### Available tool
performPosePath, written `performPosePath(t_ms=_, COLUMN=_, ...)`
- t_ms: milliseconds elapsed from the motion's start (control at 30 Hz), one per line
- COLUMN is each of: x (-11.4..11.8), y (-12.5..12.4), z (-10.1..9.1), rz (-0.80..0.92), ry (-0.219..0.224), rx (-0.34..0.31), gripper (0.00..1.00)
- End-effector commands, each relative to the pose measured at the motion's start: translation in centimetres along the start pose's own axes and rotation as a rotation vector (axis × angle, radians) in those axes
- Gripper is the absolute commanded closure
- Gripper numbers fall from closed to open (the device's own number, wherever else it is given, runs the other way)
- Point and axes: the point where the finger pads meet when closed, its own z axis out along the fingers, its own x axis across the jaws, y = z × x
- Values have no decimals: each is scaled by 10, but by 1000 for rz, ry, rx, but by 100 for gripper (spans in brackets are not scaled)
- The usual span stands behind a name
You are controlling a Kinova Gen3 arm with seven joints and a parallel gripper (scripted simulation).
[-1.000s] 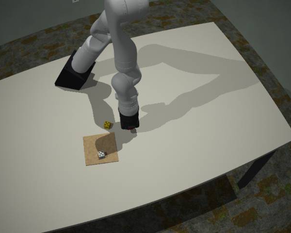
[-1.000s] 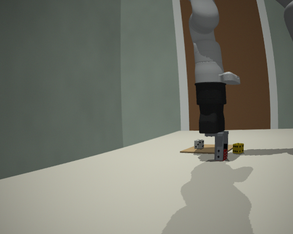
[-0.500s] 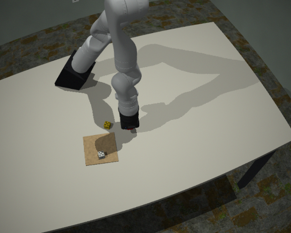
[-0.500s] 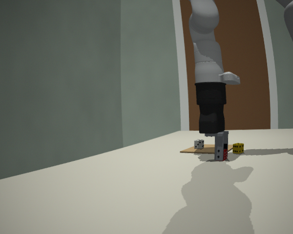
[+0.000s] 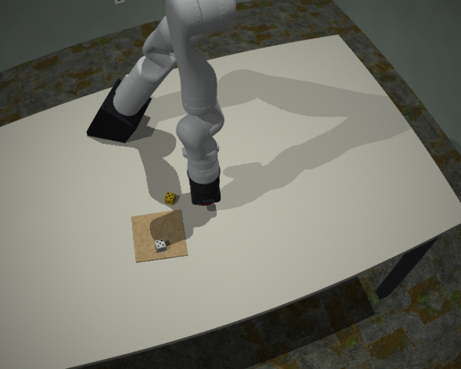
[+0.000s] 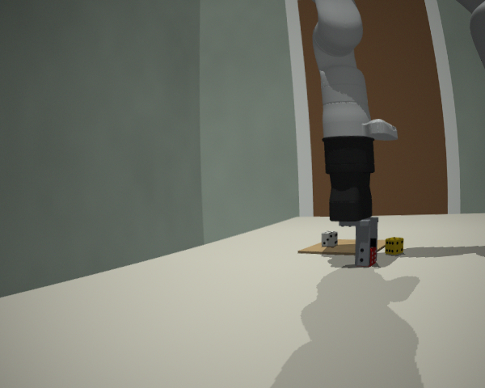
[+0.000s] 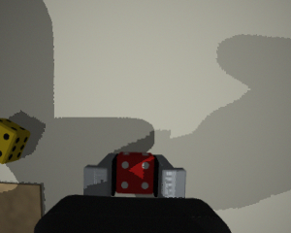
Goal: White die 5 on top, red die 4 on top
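Note:
The red die (image 5: 205,204) (image 6: 373,258) (image 7: 135,186) stands on the table beside the mat, with four pips on its upper face in the wrist view. My gripper (image 6: 369,259) (image 7: 135,169) points down and is shut on the red die, a pad against each side. The white die (image 5: 160,244) (image 6: 329,239) lies flat on the mat (image 5: 141,234) (image 6: 311,249) (image 7: 15,209), near its front edge, with five pips up. The yellow die (image 5: 170,197) (image 6: 394,246) (image 7: 6,141) lies on the table just behind the mat; its top shows five pips.
The table (image 5: 282,238) (image 6: 192,313) extends around the dice and mat. The arm's black base block (image 5: 111,119) stands at the back left. The arm's shadow falls across the mat and around the red die.

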Motion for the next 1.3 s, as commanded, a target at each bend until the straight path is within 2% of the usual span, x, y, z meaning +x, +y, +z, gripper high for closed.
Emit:
performPosePath(t_ms=0, x=0, y=0, z=-1, rz=10, ry=2, rx=-2, gripper=51)
performPosePath(t_ms=467, x=0, y=0, z=-17, rz=10, ry=2, rx=-2, gripper=51)
performPosePath(t_ms=1267, x=0, y=0, z=-76, rz=10, ry=2, rx=-2, gripper=51)
